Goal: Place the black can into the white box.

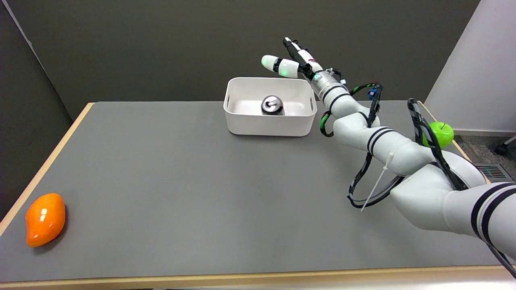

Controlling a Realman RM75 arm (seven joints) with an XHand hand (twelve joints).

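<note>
black can (272,105) lies on its side inside the white box (269,121), right hand (293,64) hovering above with fingers spread, holding nothing

Grey desk (201,181) filling most of frame, pale wood edging running along left, near and right sides. Dark grey wall (161,44) standing behind desk, another dark panel (24,100) closing in at left. White wall (479,72) angling in at upper right, white baseboard running along its foot. Grey carpet (479,149) showing at right below it, with floor vent (494,171). Light falling evenly, soft shadows only.
</note>
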